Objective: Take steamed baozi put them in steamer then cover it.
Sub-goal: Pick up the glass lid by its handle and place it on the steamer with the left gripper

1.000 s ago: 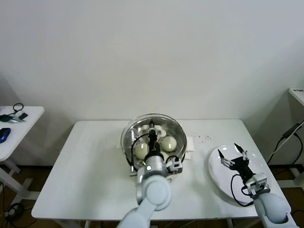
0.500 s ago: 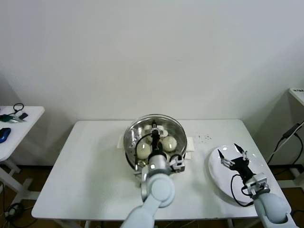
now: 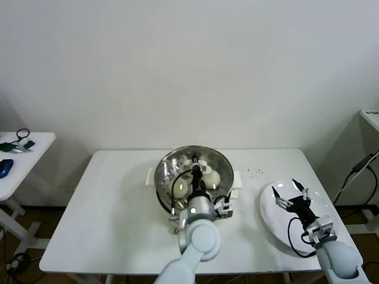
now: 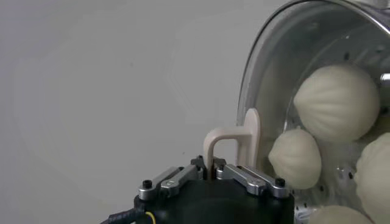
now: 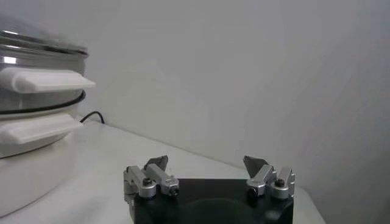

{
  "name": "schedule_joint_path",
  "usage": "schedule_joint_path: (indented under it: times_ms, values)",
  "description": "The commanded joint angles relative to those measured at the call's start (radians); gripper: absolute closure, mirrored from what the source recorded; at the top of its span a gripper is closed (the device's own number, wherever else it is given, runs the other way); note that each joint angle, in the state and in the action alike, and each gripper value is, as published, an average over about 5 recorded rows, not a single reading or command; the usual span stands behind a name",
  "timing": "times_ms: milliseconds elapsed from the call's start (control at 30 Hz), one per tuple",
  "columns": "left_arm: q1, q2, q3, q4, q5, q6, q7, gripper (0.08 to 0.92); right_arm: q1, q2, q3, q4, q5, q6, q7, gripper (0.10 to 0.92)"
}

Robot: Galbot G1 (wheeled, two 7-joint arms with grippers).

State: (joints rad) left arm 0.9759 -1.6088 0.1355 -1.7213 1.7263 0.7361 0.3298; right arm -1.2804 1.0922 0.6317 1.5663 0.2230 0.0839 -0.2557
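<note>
White table (image 3: pixel 106 207) against pale wall. Steamer (image 3: pixel 164 177) at table centre, upright, opening facing up; 4 steamed baozi (image 3: pixel 180 188) visible through glass. Cover (image 3: pixel 216 163) over steamer rim, handle (image 4: pixel 234 143) standing up. Left gripper (image 3: pixel 195 173) pinched tight on handle. Right gripper (image 3: pixel 290 190) at 3 o'clock over white plate (image 3: pixel 272 222), jaws spread wide, holding nothing.

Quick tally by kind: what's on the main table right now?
Baozi, inside the steamer under the glass lid: 4
Steamer: 1
Glass lid, handle held by the left gripper: 1
White plate: 1
Total: 7
</note>
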Motion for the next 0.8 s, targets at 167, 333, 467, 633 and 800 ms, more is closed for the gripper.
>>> schedule_joint_path:
  times_ms: [167,333,467,633,800]
  values:
    - [-0.003,0.000,0.001,0.021,-0.006,0.049,-0.018,0.847,-0.004,0.006,0.006,-0.001,0.000,0.004,-0.008,0.203]
    - [-0.009,0.003,0.001,0.031,-0.007,0.049,-0.022,0.847,-0.007,0.009,0.010,-0.001,0.000,0.007,-0.013,0.203]
    - [-0.014,0.010,0.001,0.039,-0.007,0.049,-0.024,0.847,-0.011,0.011,0.014,-0.001,-0.001,0.009,-0.016,0.203]
    - [-0.010,0.015,0.001,0.038,-0.009,0.049,-0.020,0.847,-0.014,0.012,0.018,-0.002,-0.002,0.010,-0.018,0.203]
    - [-0.004,0.015,0.002,0.033,-0.014,0.049,0.003,0.847,-0.014,0.015,0.020,-0.001,0.001,0.006,-0.027,0.203]
